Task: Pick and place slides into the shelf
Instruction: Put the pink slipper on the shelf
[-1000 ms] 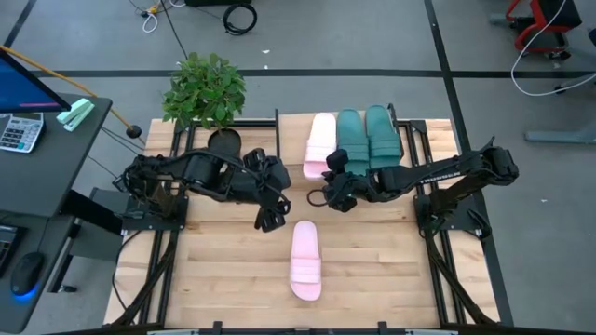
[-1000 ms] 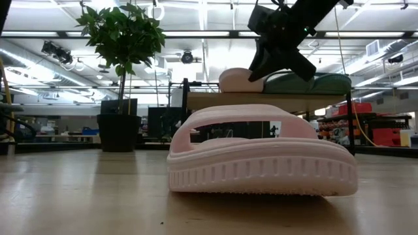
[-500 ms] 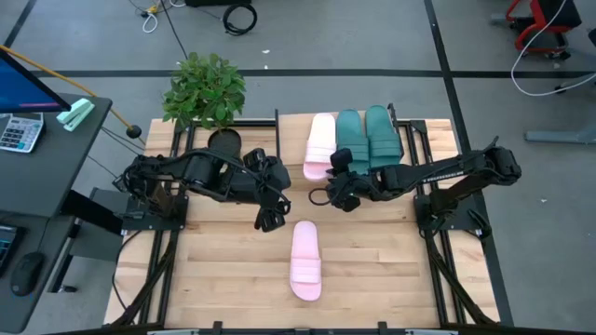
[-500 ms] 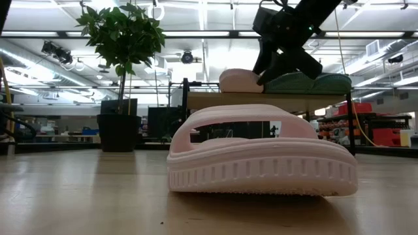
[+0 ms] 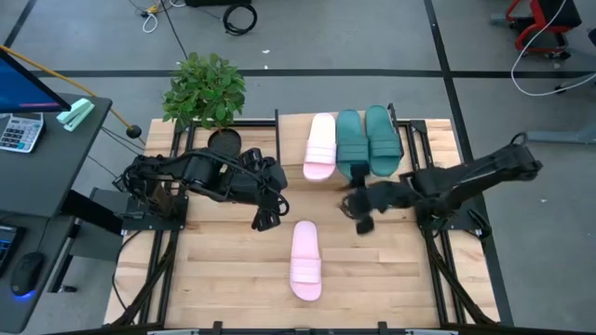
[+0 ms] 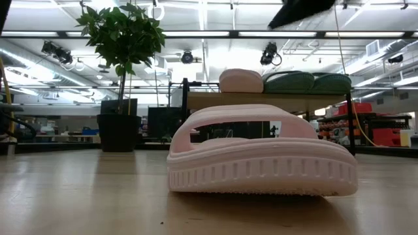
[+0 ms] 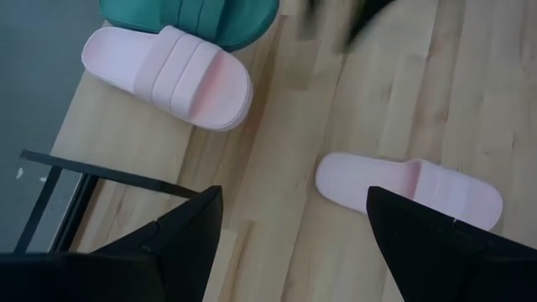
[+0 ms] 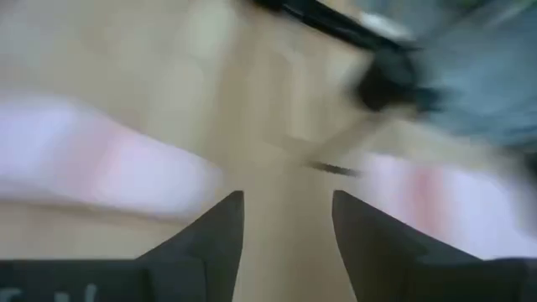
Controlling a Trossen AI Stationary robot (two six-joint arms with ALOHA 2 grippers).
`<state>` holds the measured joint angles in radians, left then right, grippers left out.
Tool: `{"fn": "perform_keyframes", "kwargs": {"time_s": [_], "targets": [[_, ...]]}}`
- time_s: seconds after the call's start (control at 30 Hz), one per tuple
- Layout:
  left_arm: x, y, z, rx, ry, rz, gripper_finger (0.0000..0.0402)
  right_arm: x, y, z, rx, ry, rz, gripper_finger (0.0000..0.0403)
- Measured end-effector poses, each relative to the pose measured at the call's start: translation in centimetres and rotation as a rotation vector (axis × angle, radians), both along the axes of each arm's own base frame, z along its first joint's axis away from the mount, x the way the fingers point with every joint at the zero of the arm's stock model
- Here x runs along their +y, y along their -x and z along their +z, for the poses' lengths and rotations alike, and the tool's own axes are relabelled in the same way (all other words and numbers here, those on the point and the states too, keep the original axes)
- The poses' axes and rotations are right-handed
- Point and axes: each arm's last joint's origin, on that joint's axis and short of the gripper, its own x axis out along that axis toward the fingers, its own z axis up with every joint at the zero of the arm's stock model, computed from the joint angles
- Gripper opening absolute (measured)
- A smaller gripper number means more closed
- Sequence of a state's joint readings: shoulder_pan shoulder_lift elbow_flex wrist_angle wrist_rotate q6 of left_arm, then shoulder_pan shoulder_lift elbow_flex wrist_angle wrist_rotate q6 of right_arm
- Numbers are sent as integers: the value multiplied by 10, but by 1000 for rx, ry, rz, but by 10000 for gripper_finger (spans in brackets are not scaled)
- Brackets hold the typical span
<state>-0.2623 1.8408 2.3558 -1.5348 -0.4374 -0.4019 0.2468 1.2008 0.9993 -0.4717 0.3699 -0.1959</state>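
The shelf (image 5: pixel 291 149) stands at the table's far middle. On its top lie a pale pink slide (image 5: pixel 319 146) and two teal slides (image 5: pixel 351 146) (image 5: pixel 379 140), side by side; the low view shows them resting on the plank (image 6: pixel 261 99). A second pink slide (image 5: pixel 305 261) lies sole down on the table, near the front. My right gripper (image 5: pixel 361 216) hovers open over the table, just in front of the shelf and apart from the slides. My left gripper (image 5: pixel 265 219) waits open, left of the table slide.
A potted plant (image 5: pixel 205 88) stands at the table's far left corner, left of the shelf. A dark desk with a calculator (image 5: pixel 19 130) sits beyond the table's left edge. Bare wood stretches on both sides of the pink slide on the table.
My right gripper has let go of the near end of the shelf's pink slide and drawn back from the shelf toward the table's near and right edges, rising out of the low view. The pink slide stays on the shelf beside the teal ones.
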Motion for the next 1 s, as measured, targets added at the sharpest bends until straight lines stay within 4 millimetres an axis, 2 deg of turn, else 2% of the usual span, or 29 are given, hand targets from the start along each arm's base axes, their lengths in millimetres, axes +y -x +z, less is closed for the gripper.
{"fn": "perform_keyframes", "kwargs": {"time_s": [0.07, 0.13, 0.3, 0.4, 0.53, 0.63, 0.8, 1.0], "targets": [[0, 1, 0, 6, 1, 4, 298, 13, 6, 4, -17, -226, 24, 182], [0, 1, -1, 12, -1, 4, 298, 28, 10, 3, 1, -361, 41, 176], [0, 2, -1, 30, -9, -30, 298, 69, 5, -20, 105, -403, 112, 163], [-1, 2, -1, 44, -8, -61, 298, 84, -6, -38, 156, -427, 113, 159], [-1, 3, -2, 68, 4, -92, 298, 89, -21, -56, 178, -504, 30, 158], [-3, 3, -3, 78, 42, -118, 298, 88, -33, -61, 137, -568, -15, 158], [-10, 5, -3, 91, 37, -179, 298, 84, -54, -67, 50, -600, 8, 158], [-14, 6, -3, 97, 21, -216, 298, 71, -77, -85, 86, -755, 23, 158]]}}
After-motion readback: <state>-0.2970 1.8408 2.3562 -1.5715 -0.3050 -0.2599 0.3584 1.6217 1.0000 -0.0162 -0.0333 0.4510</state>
